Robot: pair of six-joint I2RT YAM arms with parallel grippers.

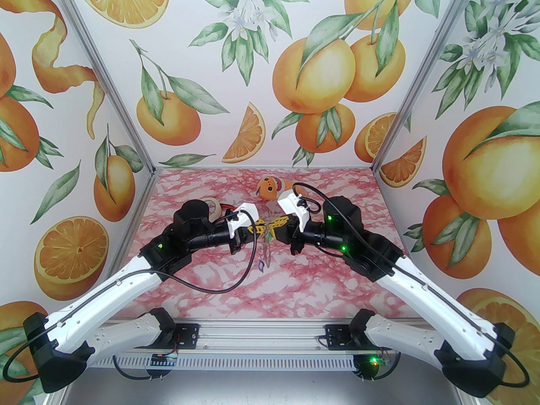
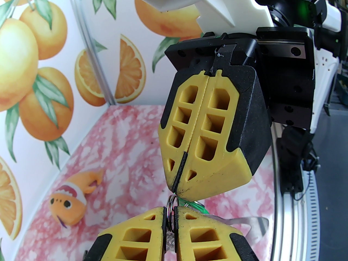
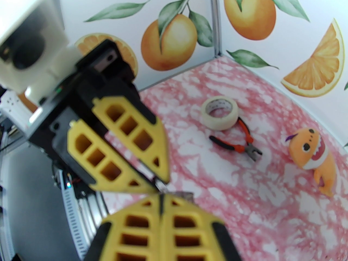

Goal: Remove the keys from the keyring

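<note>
Aloft, keyring bridges left tool and right tool.

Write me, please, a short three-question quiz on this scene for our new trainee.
1. True or false: the pliers lie on the table beside the roll of tape.
2. What is pinched in the left end effector? A) a small metal ring B) the pliers C) the roll of tape
3. Fill in: the right end effector is ___ on the keyring.
Key: 1 true; 2 A; 3 shut.
</note>
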